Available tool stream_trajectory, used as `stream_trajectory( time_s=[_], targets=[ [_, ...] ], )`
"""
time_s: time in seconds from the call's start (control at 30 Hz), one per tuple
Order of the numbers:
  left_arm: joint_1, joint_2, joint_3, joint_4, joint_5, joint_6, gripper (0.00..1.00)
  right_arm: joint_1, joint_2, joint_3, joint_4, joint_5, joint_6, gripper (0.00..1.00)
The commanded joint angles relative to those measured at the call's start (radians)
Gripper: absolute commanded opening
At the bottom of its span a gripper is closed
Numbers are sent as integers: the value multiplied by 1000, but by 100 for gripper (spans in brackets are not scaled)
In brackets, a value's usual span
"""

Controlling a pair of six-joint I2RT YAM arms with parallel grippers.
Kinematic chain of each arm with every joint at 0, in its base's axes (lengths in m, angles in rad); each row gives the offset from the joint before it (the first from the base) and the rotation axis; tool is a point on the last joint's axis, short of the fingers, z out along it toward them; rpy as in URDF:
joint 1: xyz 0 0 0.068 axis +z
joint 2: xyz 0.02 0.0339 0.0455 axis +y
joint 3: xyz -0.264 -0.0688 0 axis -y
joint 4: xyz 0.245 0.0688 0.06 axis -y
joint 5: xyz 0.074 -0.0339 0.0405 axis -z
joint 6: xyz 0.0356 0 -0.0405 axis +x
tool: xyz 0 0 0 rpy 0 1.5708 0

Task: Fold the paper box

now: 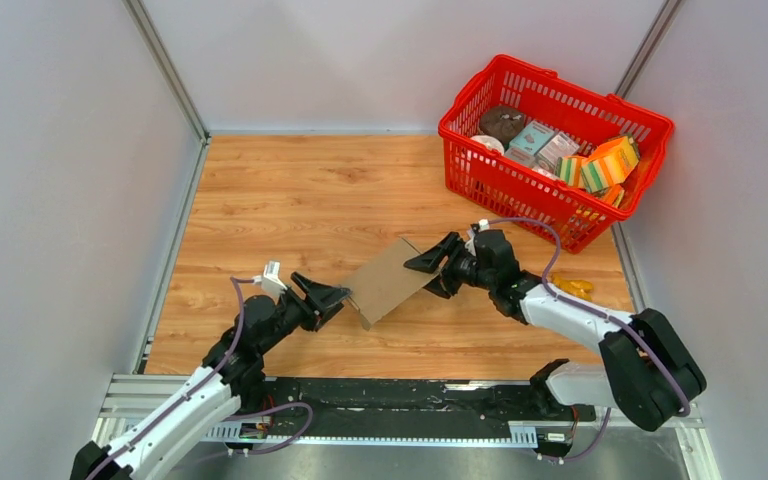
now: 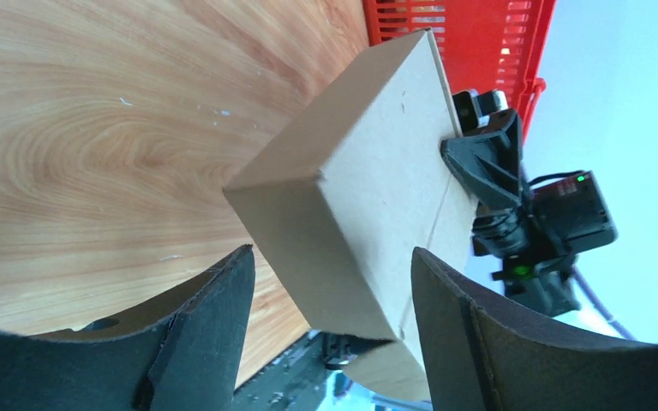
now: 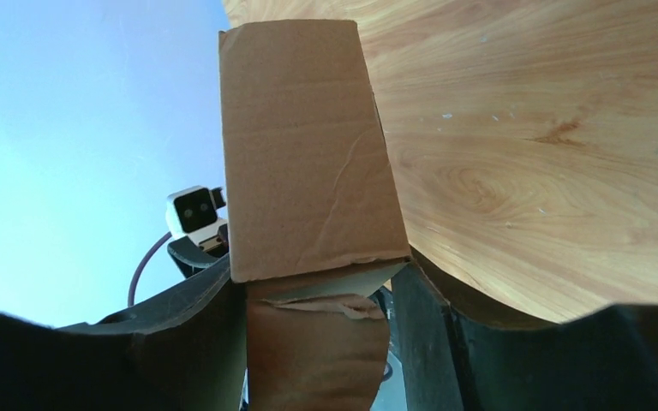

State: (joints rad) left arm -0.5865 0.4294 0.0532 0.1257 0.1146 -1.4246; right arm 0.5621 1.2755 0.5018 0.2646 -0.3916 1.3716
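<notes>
The paper box point(image 1: 388, 280) is plain brown cardboard, partly folded into a rectangular shape, and is held tilted over the wooden table between my two grippers. My right gripper point(image 1: 432, 262) grips its right end. In the right wrist view the box point(image 3: 300, 145) fills the gap between the fingers of that gripper point(image 3: 317, 282), with a torn flap hanging near the palm. My left gripper point(image 1: 326, 296) is open at the box's left end. In the left wrist view a box point(image 2: 368, 171) corner sits between the spread fingers of that gripper point(image 2: 330, 261) without touching them.
A red basket point(image 1: 480, 175) full of colourful packages stands at the back right, close behind my right arm, and shows in the left wrist view point(image 2: 480, 34). A small yellow object point(image 1: 572, 287) lies just behind the right arm. Grey walls enclose the table.
</notes>
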Motion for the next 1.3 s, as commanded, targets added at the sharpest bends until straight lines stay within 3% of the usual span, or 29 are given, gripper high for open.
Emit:
stream_trajectory(
  time_s=[0.0, 0.23, 0.53, 0.73, 0.9, 1.27],
  targets=[
    [2, -127, 36, -281, -13, 188, 75, -13, -64, 109, -249, 30, -80, 58],
    [2, -288, 143, -561, -44, 418, 76, -59, -45, 351, -839, 22, -317, 58],
    [2, -270, 249, -529, 60, 533, 76, -65, 120, 510, -1244, -208, -324, 54],
    [2, -311, 289, -551, 76, 572, 76, -79, 283, 719, -1586, -100, -443, 54],
    [2, -379, 301, -578, 83, 578, 76, -80, 396, 885, -1699, 3, -441, 55],
    [2, -422, 317, -624, 122, 584, 75, -67, 571, 1007, -1665, 54, -401, 63]
  ],
)
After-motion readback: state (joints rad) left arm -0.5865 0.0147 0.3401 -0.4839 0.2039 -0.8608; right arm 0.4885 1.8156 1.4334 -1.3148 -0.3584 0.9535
